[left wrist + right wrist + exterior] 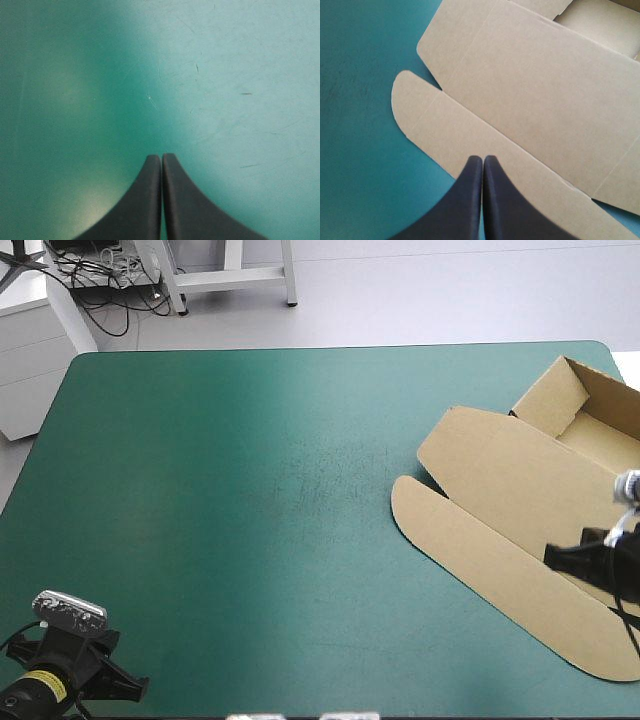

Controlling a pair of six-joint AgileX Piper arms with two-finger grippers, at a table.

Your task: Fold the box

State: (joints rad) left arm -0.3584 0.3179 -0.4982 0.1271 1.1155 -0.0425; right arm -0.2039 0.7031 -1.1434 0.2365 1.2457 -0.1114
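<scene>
**Position of the work.** The box [500, 480] lies on the right half of the tabletop [250, 490], well apart from the near left corner. Its tray section [590, 410], with walls already raised, sits toward the far right corner. The lid panel [490, 465] lies flat beside it, and the rounded outer flap [470, 550] lies flat on the side facing the tabletop's middle. The creases, and so the long axis of lid and flap, run diagonally from the tabletop's middle toward the near right edge.

**Right arm.** The right fingers [462, 200] are closed tip to tip in a single point and grip nothing. The tips stand over the outer flap, just short of its crease with the lid panel. The lid and tray lie ahead of them. They are not in contact with the board.

**Left arm.** The left fingers [142, 200] are likewise closed and empty. They are over bare teal-green cover at the near left corner, with no board in their view.

**Next move (assessment).** The right arm is by far the nearer and is the likely actuator. Closed, the fingers can only press or slide. To grip the flap's free edge they would have to part first and approach across the crease, not along it
</scene>
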